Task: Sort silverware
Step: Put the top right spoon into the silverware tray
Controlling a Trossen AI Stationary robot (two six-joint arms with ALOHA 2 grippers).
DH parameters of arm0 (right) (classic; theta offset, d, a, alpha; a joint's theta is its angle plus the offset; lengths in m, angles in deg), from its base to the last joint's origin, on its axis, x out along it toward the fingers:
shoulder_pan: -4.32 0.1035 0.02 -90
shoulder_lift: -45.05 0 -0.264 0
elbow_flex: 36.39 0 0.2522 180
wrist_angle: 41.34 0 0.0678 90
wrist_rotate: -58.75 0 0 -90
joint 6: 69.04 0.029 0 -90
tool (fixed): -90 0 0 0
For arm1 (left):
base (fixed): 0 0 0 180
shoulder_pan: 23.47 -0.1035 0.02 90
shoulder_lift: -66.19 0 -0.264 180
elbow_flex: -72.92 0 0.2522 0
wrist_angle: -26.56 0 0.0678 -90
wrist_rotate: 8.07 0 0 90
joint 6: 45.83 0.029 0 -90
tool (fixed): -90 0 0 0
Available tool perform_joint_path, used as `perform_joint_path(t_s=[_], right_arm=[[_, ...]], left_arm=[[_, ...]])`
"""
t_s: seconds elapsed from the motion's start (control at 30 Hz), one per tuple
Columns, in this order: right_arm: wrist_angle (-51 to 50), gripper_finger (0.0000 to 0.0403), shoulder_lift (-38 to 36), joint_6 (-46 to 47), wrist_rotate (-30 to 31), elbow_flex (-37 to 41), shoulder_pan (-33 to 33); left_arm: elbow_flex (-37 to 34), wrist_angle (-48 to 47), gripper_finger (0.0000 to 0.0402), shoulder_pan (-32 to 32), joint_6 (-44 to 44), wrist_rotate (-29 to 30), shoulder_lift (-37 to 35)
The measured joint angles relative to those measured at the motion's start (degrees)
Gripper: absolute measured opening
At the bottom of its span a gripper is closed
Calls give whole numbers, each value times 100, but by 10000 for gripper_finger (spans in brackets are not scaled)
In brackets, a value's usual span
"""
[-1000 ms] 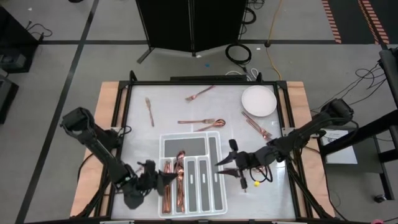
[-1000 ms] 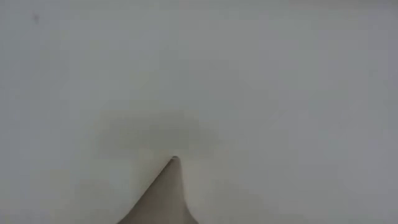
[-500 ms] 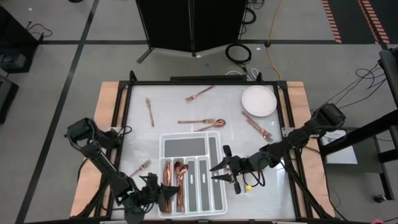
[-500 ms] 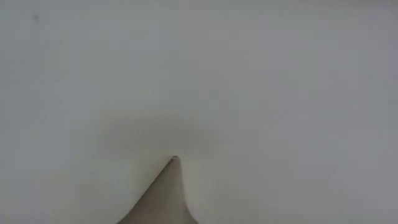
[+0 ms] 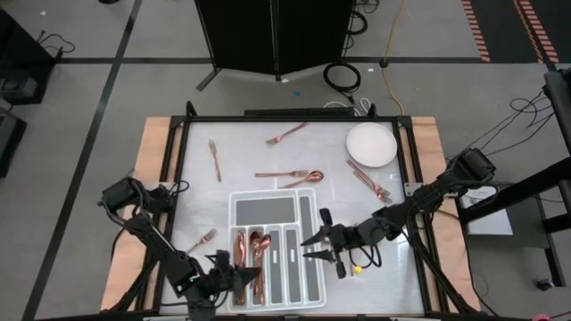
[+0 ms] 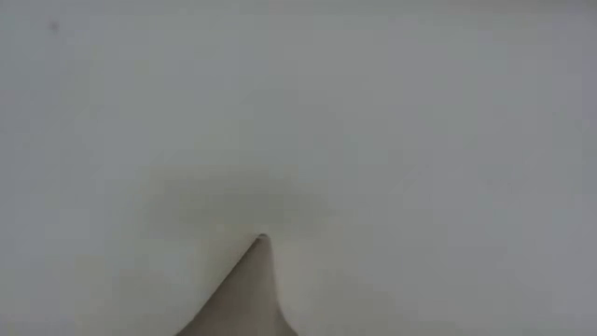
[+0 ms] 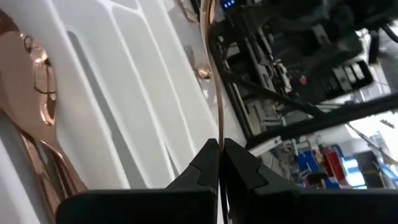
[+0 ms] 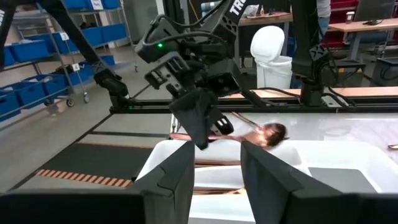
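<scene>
The white divided tray [image 5: 308, 214] lies near the table's near edge, with several copper pieces [image 5: 248, 254] in its left slots. My left gripper [image 5: 243, 278] hovers over those slots, shut on a slim copper piece [image 7: 216, 93]. My right gripper [image 5: 314, 246] is open over the tray's right side and touches nothing. Loose silverware lies flat on the table: a fork [image 5: 285, 134], a piece [image 5: 214, 159], a fork [image 5: 278, 174], a spoon [image 5: 308, 178], pieces [image 5: 370, 180] beside the plate, and a fork [image 5: 203, 238] left of the tray. My left gripper pinches the slim copper piece between its two fingertips [image 7: 208, 155], at the end nearest them [image 7: 219, 140]. The piece is seen edge-on and runs straight out along the fingers. In the right wrist view it sticks out roughly level [image 8: 249, 135] over the tray; whether it touches the tray does not show.
A round white plate [image 5: 370, 144] sits at the far right of the table. The tray's wide far compartment [image 5: 266, 210] and its middle slots [image 5: 287, 263] hold nothing. Wooden borders [image 5: 152, 178] flank the white table top. The low view shows a pale surface with a brownish pointed shape at the bottom.
My left gripper has moved toward the table's near edge, along the tray's left slots, staying shut on its piece; a fork on the table left of the tray now shows where the arm stood. My right gripper has shifted a little toward the left, over the tray, and then kept still.
</scene>
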Motion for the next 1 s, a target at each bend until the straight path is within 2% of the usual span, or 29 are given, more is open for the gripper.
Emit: perform_joint_path(t_s=[0.2,0.53,0.83,1.0], right_arm=[[-169,121,0,-13,-3,0,95],[-498,121,0,-16,-5,0,114],[-498,121,0,-33,-3,0,110],[-497,121,31,-7,-1,0,116]], left_arm=[[0,6,5,-5,-591,15,120],[0,-156,4,20,-576,44,36],[-4,-1175,3,27,-3,-384,-800],[-2,-1710,2,27,-307,-942,-813]])
